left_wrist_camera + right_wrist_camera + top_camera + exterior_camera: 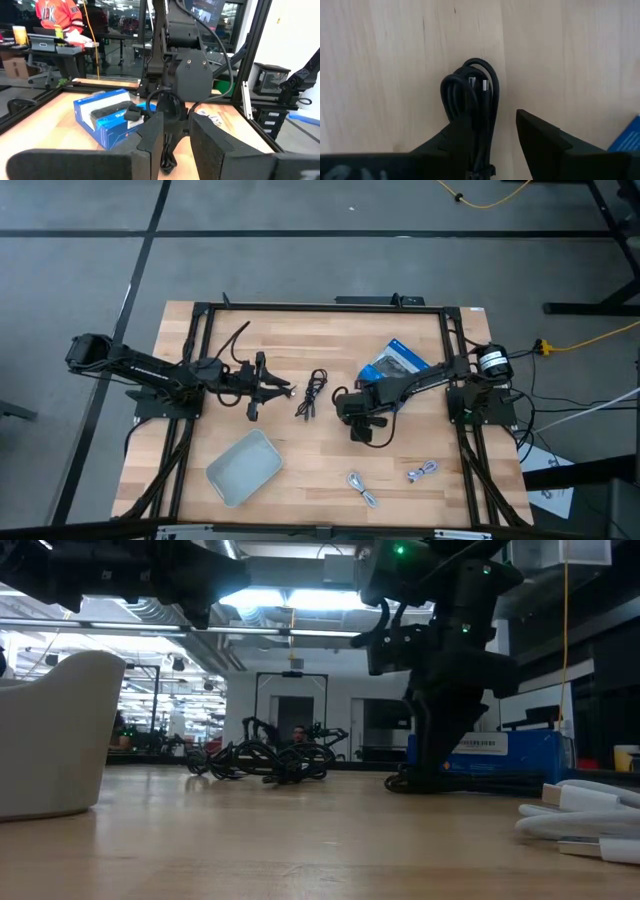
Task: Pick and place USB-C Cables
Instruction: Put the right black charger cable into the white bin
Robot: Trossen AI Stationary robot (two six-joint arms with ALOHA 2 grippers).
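A black USB-C cable bundle (472, 97) lies on the table between the open fingers of my right gripper (487, 120), close to one finger (457, 137). That gripper (360, 428) points down at the table, just near of the blue box (397, 360). A second black bundle (313, 393) lies mid-table, also seen in the low view (265, 760). Two silvery-grey cables (362, 488) (422, 472) lie near the table's near edge. My left gripper (262, 386) hovers open and empty, left of the middle bundle. My right gripper comes from above, pointing down, with its fingers on either side of the black bundle (480, 130), along its length. The bundle lies flat on the table right beside one finger. Whether that finger touches it, I cannot tell.
A grey tray (244, 467) sits toward the near left and shows as a pale wall in the low view (55, 735). The blue box (107, 117) lies toward the far right. The black frame (300, 308) borders the table. Bare wood lies between the tray and the silvery cables.
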